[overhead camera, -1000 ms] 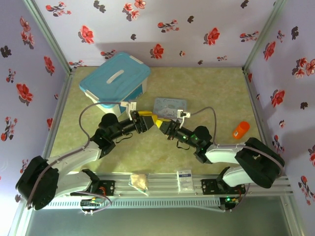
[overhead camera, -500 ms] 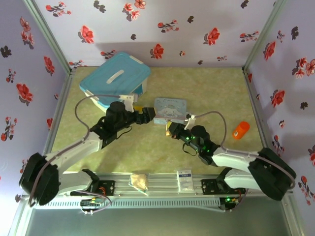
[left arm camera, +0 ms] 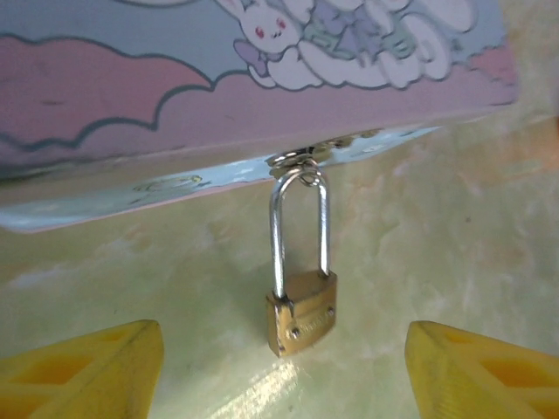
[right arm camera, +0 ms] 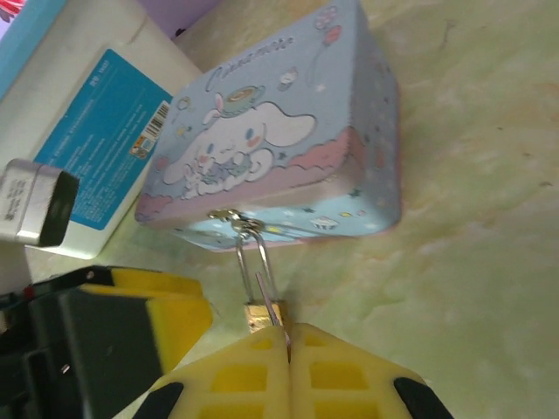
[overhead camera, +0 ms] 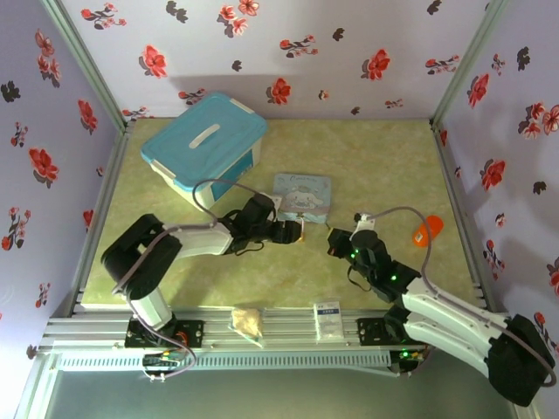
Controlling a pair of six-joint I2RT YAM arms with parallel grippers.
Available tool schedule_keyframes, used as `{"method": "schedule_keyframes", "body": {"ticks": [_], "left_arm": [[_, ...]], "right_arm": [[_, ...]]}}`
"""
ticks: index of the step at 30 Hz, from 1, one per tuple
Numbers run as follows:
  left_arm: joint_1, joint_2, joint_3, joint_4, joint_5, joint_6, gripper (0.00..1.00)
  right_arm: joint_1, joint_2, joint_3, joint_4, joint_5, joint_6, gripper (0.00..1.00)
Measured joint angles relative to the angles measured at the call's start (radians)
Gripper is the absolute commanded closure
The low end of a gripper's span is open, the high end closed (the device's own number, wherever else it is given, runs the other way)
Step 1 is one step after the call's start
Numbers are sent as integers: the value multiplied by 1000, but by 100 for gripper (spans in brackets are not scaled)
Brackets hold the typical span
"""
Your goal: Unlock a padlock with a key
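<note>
The small brass padlock hangs by its silvery shackle from the clasp of the pale blue cartoon tin and rests on the table. My left gripper is open, one yellow finger on each side of the lock, touching neither side. My right gripper is shut on the thin grey key, whose blade points toward the padlock just in front of it. From above, the left gripper and the right gripper face each other below the tin.
A white box with a blue lid stands at the back left, close to the tin. An orange cylinder lies at the right. A small bag and a white packet sit on the front rail.
The left arm has dropped low and its gripper has moved right to straddle the padlock. The right gripper has backed off toward the near right, still shut on the key.
</note>
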Motion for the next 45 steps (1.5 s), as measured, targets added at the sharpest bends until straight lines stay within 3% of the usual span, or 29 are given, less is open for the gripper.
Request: {"method": "schedule_keyframes", "body": {"ticks": [8,15,17,21,25,37,45], "left_arm": [[-51,91,95,-43,-32,0,29],[-51,153,164,-98,-50,-7,48],[-51,155,164,-100,-49,-11,59],[-55,156,164,-101,-49,-15,65],[-61,155,146,-70,-49,-29,73],[-63,154,68,83,-48,-104,83],[-64,131,-80,327,-72,-253,93]], "right_arm": [[-5,-70,-64,-74,3,5,100],[-5,-69,-71,-83,2,5,100],[-5,-69,-71,-84,2,5,100],[-5,-68,-91,-64,-1,19,100],[-5,-22,-143,22,-31,60,100],[-6,273,-174,312,-178,146,100],[-56,399,-172,511,-323,237,100]]}}
